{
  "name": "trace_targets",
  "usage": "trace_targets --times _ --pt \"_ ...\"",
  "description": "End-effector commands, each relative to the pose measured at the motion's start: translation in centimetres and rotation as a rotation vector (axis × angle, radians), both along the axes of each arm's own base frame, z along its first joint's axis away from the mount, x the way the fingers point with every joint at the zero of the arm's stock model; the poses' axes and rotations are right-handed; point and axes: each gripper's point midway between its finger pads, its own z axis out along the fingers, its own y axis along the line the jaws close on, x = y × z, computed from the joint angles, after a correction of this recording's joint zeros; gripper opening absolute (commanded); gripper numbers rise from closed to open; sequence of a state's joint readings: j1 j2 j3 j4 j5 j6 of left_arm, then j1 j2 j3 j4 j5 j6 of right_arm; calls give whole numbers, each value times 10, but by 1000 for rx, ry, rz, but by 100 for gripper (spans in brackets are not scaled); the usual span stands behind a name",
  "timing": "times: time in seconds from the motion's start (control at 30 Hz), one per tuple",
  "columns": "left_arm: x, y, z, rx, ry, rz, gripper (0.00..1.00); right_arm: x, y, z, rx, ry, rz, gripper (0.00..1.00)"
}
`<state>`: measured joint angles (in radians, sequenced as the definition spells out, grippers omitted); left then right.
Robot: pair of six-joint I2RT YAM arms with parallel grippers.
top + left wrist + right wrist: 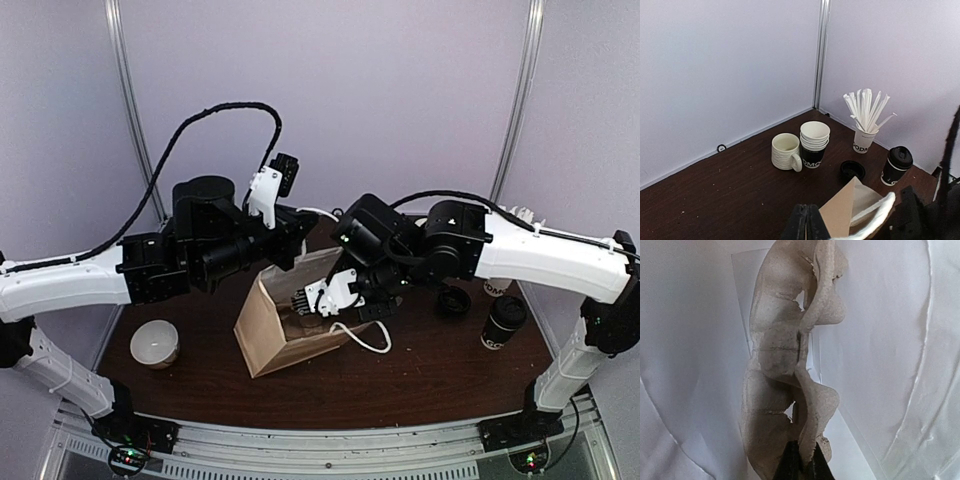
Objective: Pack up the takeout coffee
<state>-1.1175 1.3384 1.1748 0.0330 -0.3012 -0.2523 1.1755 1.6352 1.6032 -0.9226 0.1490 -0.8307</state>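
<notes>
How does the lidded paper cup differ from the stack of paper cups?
The small black paper cup with a black plastic lid is single and closed; the stack of white paper cups is several nested, open on top. The lidded cup stands apart at the right; the stack stands close beside the white ribbed mug. Both are upright, with white lettering on black.

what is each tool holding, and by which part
Right tool pinches a beige moulded-pulp cup carrier by its lower edge; left tool shut at the bag rim, grip unclear.
</notes>
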Motion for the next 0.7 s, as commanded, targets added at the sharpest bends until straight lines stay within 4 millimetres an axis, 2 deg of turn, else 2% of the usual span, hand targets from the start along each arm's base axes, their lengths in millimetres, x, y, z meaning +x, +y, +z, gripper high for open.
trace_targets --times 0.0,0.17,0.3,0.43,0.67 --pt "19 8 7 -9 -7 64 0 -3 -7 36 31 -51 -15 0" --pt "18 5 6 -7 -3 40 0 5 -10 62 35 -137 -27 0" --pt "15 2 9 -15 1 16 0 13 -13 70 -11 -225 -17 0" --pt "17 10 8 -5 2 48 0 17 -18 81 -40 -281 -7 0" --pt "20 26 -5 74 6 100 0 27 -30 128 -4 -399 -44 0"
